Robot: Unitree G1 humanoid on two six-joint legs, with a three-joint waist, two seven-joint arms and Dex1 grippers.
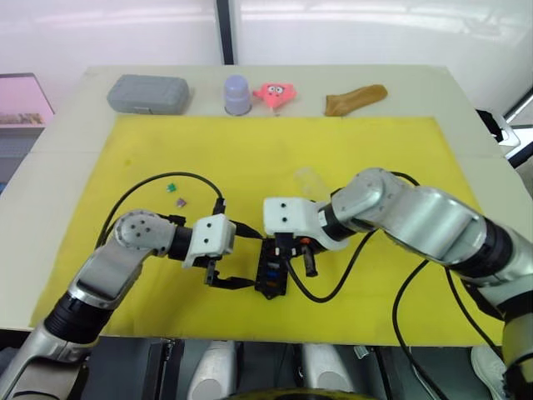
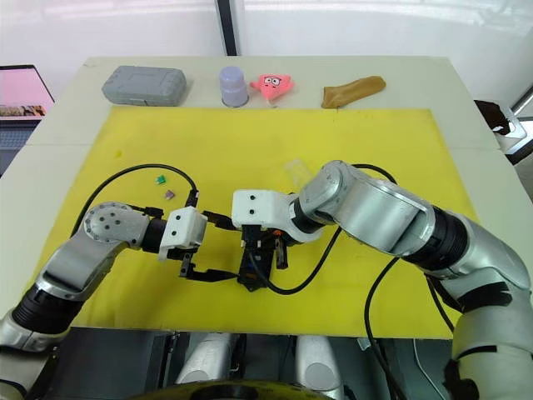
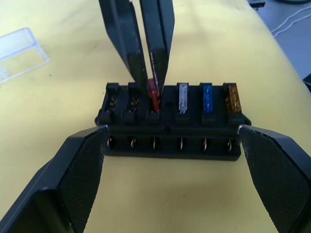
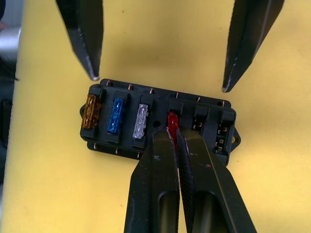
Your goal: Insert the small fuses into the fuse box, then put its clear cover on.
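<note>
The black fuse box (image 4: 155, 143) lies on the yellow mat (image 1: 275, 150) near its front edge. An orange fuse (image 4: 91, 111), a blue fuse (image 4: 115, 115) and a grey fuse (image 4: 141, 121) sit in three slots in a row. My right gripper (image 4: 174, 138) is shut on a red fuse (image 4: 172, 120), held upright in the fourth slot. Two slots beside it are empty. My left gripper (image 3: 172, 133) is open, one finger off each end of the box. A green fuse (image 1: 171, 187) and a purple fuse (image 1: 180, 202) lie loose on the mat. The clear cover (image 1: 310, 179) rests behind the box.
Along the table's back edge stand a grey case (image 1: 148, 93), a lilac cup (image 1: 237, 94), a pink star toy (image 1: 277, 93) and a brown object (image 1: 356, 98). Black cables (image 1: 150, 185) loop over the mat beside both arms.
</note>
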